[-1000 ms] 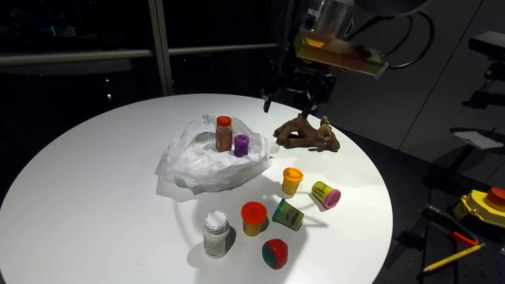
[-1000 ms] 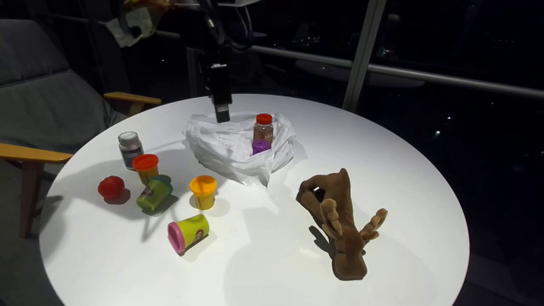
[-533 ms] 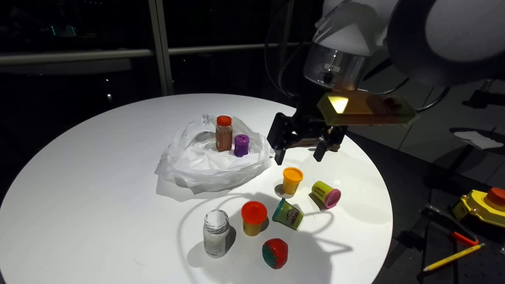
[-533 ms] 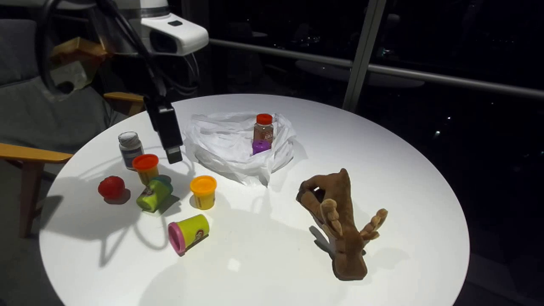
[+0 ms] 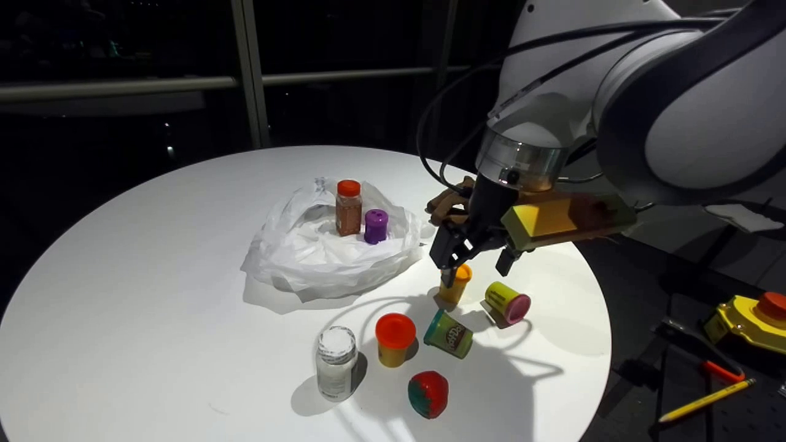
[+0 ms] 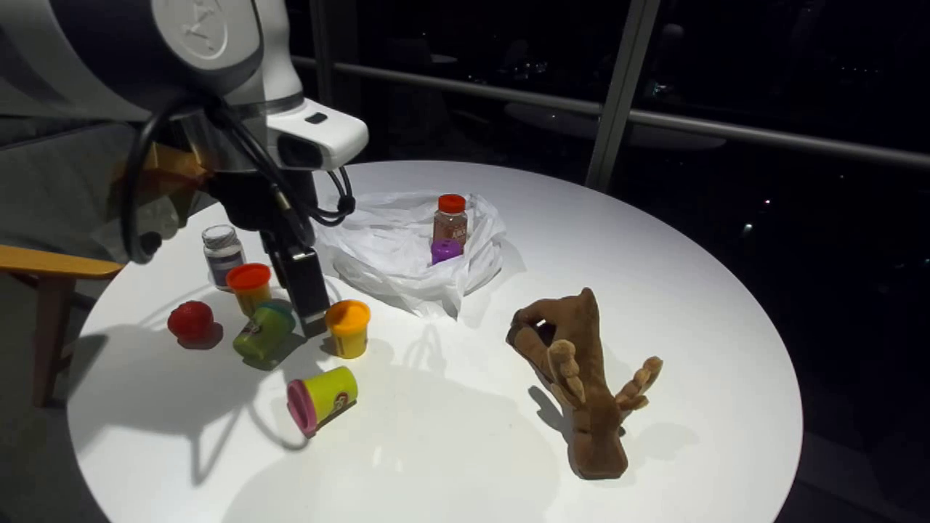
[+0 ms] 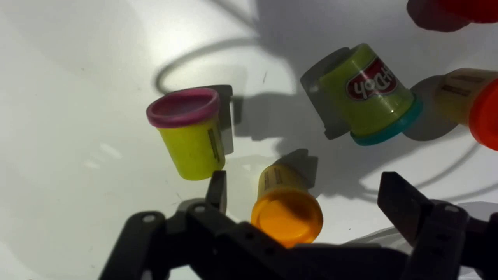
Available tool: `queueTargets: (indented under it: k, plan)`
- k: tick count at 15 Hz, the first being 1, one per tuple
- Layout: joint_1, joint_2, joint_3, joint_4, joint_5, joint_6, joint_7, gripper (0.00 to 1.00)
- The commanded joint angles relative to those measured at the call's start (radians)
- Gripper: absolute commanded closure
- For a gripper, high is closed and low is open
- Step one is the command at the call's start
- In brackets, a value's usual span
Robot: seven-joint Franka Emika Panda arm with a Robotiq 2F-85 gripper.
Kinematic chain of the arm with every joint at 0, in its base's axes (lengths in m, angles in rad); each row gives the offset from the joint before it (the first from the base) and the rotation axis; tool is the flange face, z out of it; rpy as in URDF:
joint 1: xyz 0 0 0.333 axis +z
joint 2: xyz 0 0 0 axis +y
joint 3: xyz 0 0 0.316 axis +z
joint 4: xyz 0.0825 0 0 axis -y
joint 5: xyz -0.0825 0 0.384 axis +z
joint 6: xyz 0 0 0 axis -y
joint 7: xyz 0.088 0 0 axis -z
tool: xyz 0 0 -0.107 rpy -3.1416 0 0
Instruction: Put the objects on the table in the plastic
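Black fingers (image 7: 402, 206): spread well apart and pointing down; in the wrist view we had a yellow tub with an orange lid (image 7: 288, 210) between them, space showing on both sides.
Big round white table (image 6: 465, 436): that tub stood upright on it, and in both exterior views we saw one of the fingers right by it.
Lime tub with a pink lid (image 6: 334, 392): tipped on its side, near the orange-lidded one.
Green tub with a teal lid (image 5: 451, 334): also on its side, and we could read its Play-Doh label.
Yellow tub with a red lid (image 5: 394, 344): upright, just beside the teal-lidded one.
Pale grey bottle with a white top (image 5: 336, 371): upright, near the red-lidded tub.
Red strawberry shape with a green patch (image 5: 428, 394): on the table near that tub.
Thin, crinkly white plastic bag (image 5: 331, 279): lay open on the table, and we spotted a clear jar with a red-orange lid (image 5: 348, 216) and a small purple canister (image 5: 376, 228) inside it, both upright and side by side.
Brown plush toy with tan antlers (image 6: 594, 392): sprawled on the table outside the bag, well apart from the tubs; in an exterior view we had the white robot arm (image 5: 700, 123) covering part of it.
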Motion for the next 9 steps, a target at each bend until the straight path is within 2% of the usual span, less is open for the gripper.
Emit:
queueTargets:
  k: [1, 3, 9]
  plan:
    - [0.015, 0.073, -0.048, 0.024, 0.022, 0.1, 0.018, 0.0]
    - [0.027, 0.108, -0.08, 0.035, 0.034, 0.128, 0.013, 0.0]
    - [0.018, 0.152, -0.061, 0.073, 0.183, 0.151, -0.055, 0.0]
